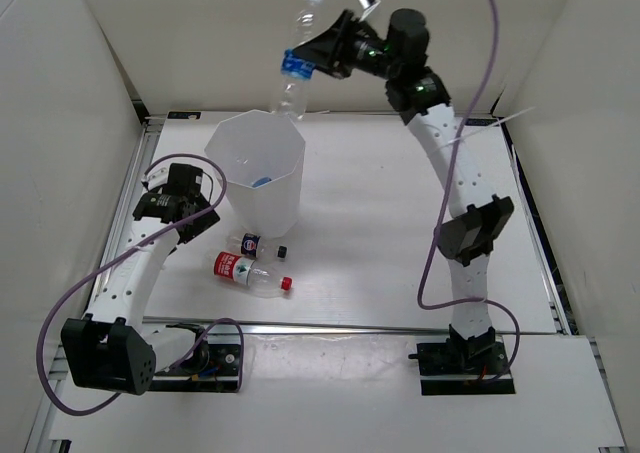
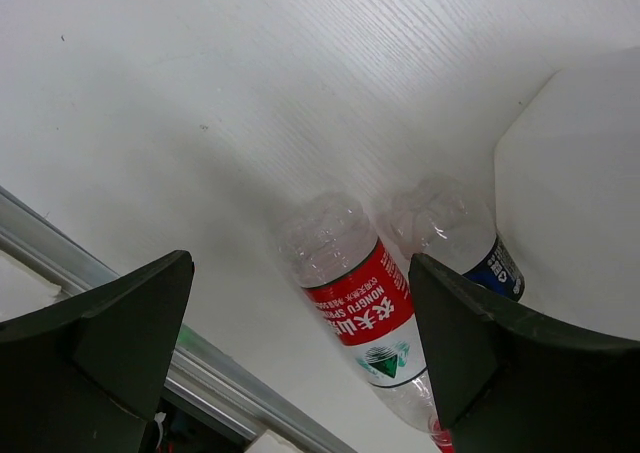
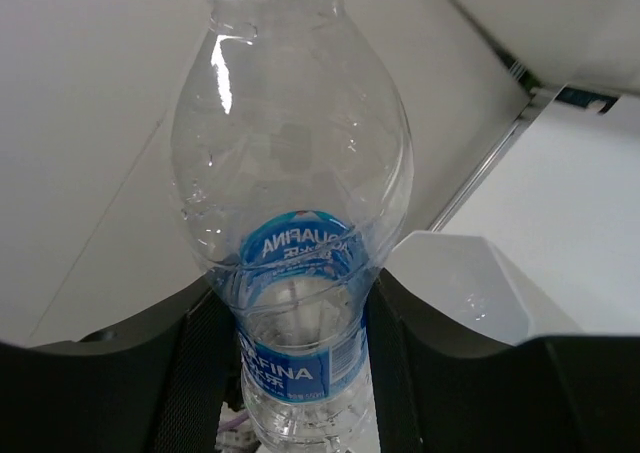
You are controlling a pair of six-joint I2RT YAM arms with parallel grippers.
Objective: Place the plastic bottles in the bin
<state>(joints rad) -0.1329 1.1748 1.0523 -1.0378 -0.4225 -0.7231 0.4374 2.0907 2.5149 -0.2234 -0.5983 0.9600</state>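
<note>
My right gripper (image 1: pixel 306 59) is shut on a blue-labelled clear bottle (image 1: pixel 296 61), held upright high above the far rim of the white bin (image 1: pixel 268 209). In the right wrist view the bottle (image 3: pixel 290 273) stands between the black fingers (image 3: pixel 440 373), with the bin (image 3: pixel 470 283) below and behind. Something blue (image 1: pixel 262 182) lies at the bin's bottom. A red-labelled bottle (image 1: pixel 245 270) and a shorter dark-labelled bottle (image 1: pixel 256 243) lie on the table in front of the bin. My left gripper (image 1: pixel 200 201) is open and empty, left of the bin; its view shows the red-labelled bottle (image 2: pixel 355 303) and the dark-labelled bottle (image 2: pixel 470 243) beyond its fingers.
White walls enclose the table on the left, back and right. A metal rail (image 1: pixel 350 327) runs along the near edge of the table. A purple cable (image 1: pixel 440 243) hangs beside the right arm.
</note>
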